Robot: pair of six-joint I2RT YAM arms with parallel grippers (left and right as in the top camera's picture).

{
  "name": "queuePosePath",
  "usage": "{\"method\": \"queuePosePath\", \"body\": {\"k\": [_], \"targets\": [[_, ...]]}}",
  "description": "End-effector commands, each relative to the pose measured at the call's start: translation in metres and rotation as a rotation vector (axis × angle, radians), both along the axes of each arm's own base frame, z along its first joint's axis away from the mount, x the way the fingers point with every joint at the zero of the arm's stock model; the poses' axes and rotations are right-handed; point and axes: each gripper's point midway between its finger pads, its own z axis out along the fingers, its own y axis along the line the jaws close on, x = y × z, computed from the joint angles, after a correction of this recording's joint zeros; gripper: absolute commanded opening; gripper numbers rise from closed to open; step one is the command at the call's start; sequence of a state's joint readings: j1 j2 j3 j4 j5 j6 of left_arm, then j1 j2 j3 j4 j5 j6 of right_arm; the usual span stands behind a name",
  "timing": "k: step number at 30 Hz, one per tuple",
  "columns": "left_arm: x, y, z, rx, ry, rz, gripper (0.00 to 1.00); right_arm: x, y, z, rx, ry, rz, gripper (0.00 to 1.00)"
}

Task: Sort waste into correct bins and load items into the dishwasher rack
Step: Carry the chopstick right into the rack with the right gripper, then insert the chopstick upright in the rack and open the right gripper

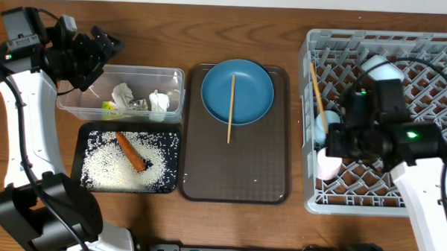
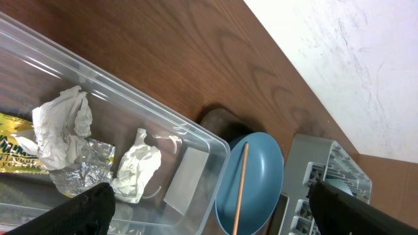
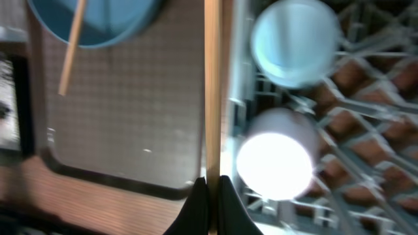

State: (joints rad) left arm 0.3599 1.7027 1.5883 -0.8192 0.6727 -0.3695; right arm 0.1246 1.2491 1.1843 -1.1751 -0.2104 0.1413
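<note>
**Chopstick Gripped at the Rack's Edge; Left Fingers Spread Above the Tub**

The right gripper (image 3: 209, 186) is pinched tight on a wooden chopstick (image 3: 212, 85). The stick is held lengthwise along the left wall of the grey lattice rack (image 1: 435, 51), above the seam between the rack and the brown serving tray (image 1: 236, 178). The right arm is reached in from the near side, across the rack.

Just inside that wall, a light-blue cup (image 3: 297, 42) and a pinkish-white cup (image 3: 274, 163), both round and smooth, are stood side by side among the pegs. A white bowl (image 1: 382, 69) is lodged further back.

The left gripper (image 2: 210, 199) is held with its fingers spread wide and nothing between them, over the far left part of the clear plastic tub (image 1: 177, 75). Crumpled napkins (image 2: 62, 127) and a printed wrapper (image 2: 16, 153) are gathered in the tub.

A second chopstick (image 1: 231, 107) is laid straight across the round blue plate (image 1: 254, 89) on the serving tray, its near end overhanging the rim. Rice grains (image 1: 103, 166) and an orange carrot (image 1: 132, 150) are spread in the black tray (image 1: 77, 161). Open textured tray surface is left in front of the plate.
</note>
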Motion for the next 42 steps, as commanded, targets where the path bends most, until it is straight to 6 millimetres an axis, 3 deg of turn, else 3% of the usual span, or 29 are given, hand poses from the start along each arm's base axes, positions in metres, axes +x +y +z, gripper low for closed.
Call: {"method": "queuePosePath", "body": {"k": [1,10,24,42], "targets": [[-0.001,0.004,-0.007,0.003,0.020,0.012,0.96,-0.006,-0.029,-0.005,-0.153,-0.003,0.086,0.01],[-0.001,0.004,-0.007,0.003,0.020,0.013,0.96,-0.009,-0.085,-0.005,-0.443,0.022,-0.010,0.01],[-0.001,0.004,-0.007,0.002,0.020,0.013,0.96,-0.003,-0.094,-0.010,-0.470,0.040,-0.077,0.01],[-0.001,0.004,-0.007,0.002,0.020,0.013,0.96,0.017,-0.107,-0.049,-0.493,0.158,-0.113,0.01]]}}
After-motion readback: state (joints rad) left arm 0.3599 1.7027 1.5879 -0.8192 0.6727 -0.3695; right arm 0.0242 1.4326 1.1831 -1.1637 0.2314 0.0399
